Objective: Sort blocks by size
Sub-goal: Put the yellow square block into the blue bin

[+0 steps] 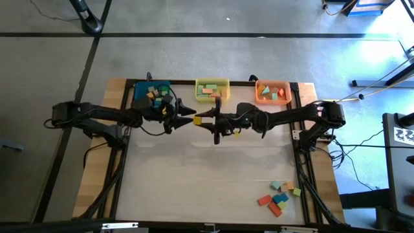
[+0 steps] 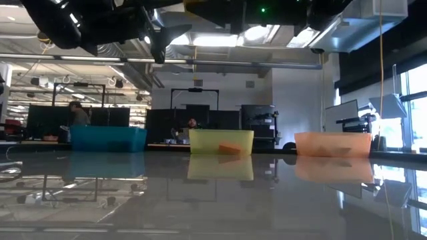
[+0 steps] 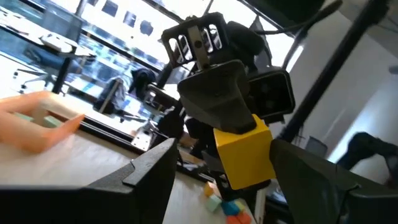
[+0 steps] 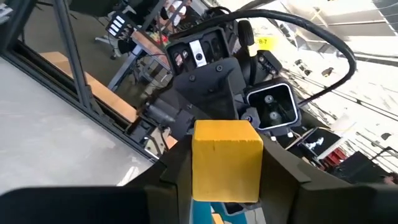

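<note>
Mid-air handover: right gripper (image 4: 227, 171) pinching yellow cube (image 4: 226, 160), left gripper (image 3: 217, 180) spread wide around it. Some blocks (image 1: 152, 92) already binned. Loose pile (image 1: 279, 197) still to sort.

The high view looks straight down on the whole table (image 1: 207, 175); the low view faces level across it toward the bins (image 2: 221, 142). Each wrist view looks close along its own fingers at the yellow block (image 4: 226, 160), shared by both.

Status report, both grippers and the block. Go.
Right gripper shut on yellow block, mid-air over table centre. Left gripper open, fingers either side of that block, facing the right. Loose blocks wait at near right corner. Nothing in the way.
</note>
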